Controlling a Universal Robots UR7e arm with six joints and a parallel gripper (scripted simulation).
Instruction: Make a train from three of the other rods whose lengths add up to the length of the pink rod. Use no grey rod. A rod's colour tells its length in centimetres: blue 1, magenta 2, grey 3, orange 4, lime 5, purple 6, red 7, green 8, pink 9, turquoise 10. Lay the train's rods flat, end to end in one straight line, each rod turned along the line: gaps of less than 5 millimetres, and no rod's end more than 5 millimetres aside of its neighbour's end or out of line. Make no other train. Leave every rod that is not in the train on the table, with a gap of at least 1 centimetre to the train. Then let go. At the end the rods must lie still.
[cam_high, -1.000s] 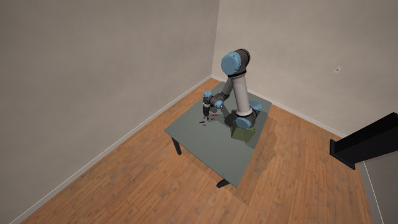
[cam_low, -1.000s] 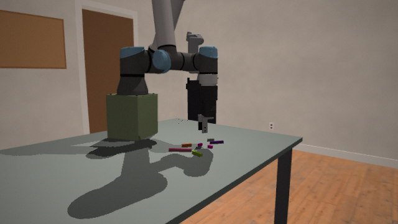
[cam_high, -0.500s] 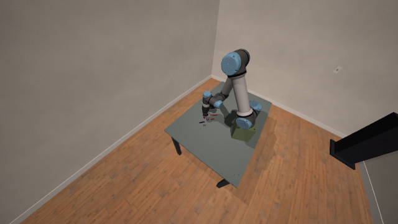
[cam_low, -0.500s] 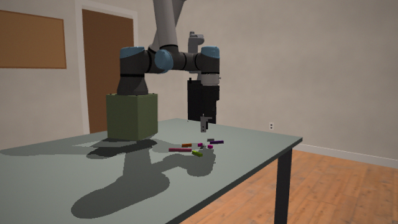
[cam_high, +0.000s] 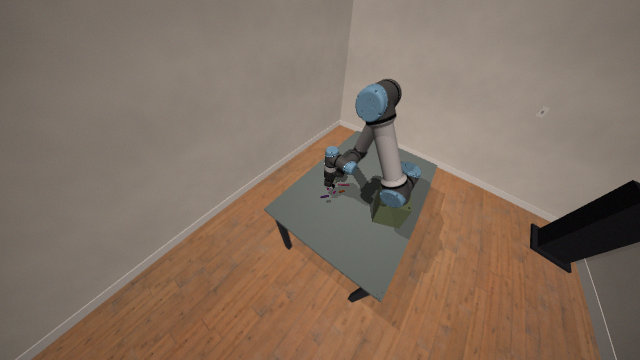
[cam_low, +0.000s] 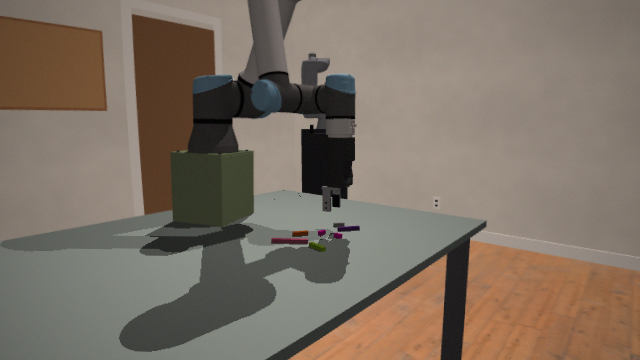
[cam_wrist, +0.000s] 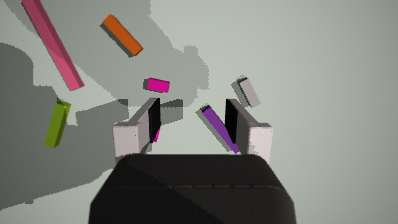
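Arm (cam_high: 387, 150) raised high from its base, then bent down, wrist vertical, claw (cam_wrist: 192, 125) downward, fingers wide apart, empty.

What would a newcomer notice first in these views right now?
The arm rising from its green block and bending down, with the open, empty gripper hanging above the table. Below it lies a small scatter of rods: the long pink with the orange beside it, the lime apart, and the purple under the gripper by one finger.
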